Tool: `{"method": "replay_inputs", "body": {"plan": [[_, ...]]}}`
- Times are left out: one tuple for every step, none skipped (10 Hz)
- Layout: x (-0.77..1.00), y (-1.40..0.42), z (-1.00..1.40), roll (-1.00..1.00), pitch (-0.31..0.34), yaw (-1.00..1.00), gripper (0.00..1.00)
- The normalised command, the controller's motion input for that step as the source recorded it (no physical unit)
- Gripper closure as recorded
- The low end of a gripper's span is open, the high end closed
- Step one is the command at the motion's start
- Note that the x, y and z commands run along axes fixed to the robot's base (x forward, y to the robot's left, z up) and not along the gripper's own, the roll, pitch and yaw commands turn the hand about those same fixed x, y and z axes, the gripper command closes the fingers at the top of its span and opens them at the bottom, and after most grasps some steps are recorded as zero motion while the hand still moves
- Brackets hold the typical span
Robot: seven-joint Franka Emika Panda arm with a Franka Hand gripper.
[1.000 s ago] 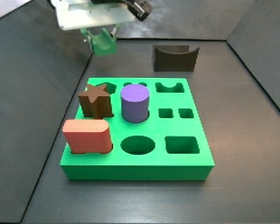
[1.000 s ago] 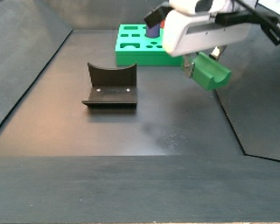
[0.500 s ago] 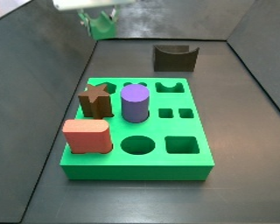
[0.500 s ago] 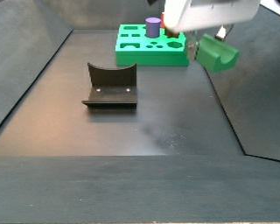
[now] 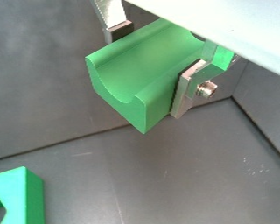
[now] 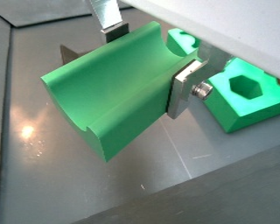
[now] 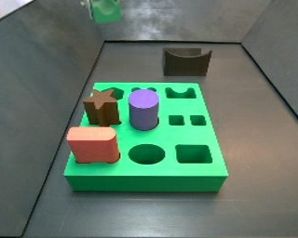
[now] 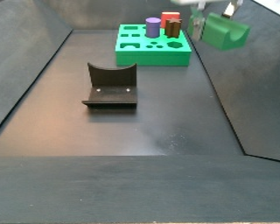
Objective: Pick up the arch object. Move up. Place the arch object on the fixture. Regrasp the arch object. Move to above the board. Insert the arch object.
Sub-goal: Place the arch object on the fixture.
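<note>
Two fingers (image 5: 194, 86) around arch object (image 5: 149, 73)

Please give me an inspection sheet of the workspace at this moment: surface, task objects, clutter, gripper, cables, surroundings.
Surface: dark floor, bare between the items.
Arch object: held between the fingers, raised well above the floor, notch side showing in both wrist views.
Fixture: standing on the floor, its dip holds nothing.
Board: flat on the floor; arch-shaped hole open.
Clutter: brown star peg, purple cylinder and red block stand in the board.
Gripper: shut on the arch object, high up, mostly out of frame in both side views.
Cables: nothing seen.
Surroundings: dark sloped walls around the floor.
</note>
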Motion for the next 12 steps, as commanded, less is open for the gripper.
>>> {"method": "replay_inputs", "body": {"plan": [[0.0, -0.01, 0.33, -0.13, 0.046, -0.01, 1.0], [0.0, -0.01, 0.18, -0.14, 0.052, -0.01, 1.0], [1.0, 0.0, 0.07, 0.02, 0.045, -1.0, 1.0], [1.0, 0.0, 0.06, 0.01, 0.051, -1.0, 1.0], [1.0, 0.0, 0.05, 0.02, 0.08, -1.0, 1.0], [1.0, 0.0, 0.05, 0.03, 0.097, -1.0, 1.0], [1.0, 0.0, 0.05, 0.03, 0.143, -0.81, 1.0], [1.0, 0.0, 0.05, 0.03, 0.154, -0.59, 1.0], [1.0, 0.0, 0.04, 0.04, 0.164, -0.39, 1.0], [1.0, 0.0, 0.04, 0.04, 0.166, -0.25, 1.0], [1.0, 0.0, 0.04, 0.05, 0.169, -0.16, 1.0], [1.0, 0.0, 0.04, 0.04, 0.168, -0.09, 1.0]]}}
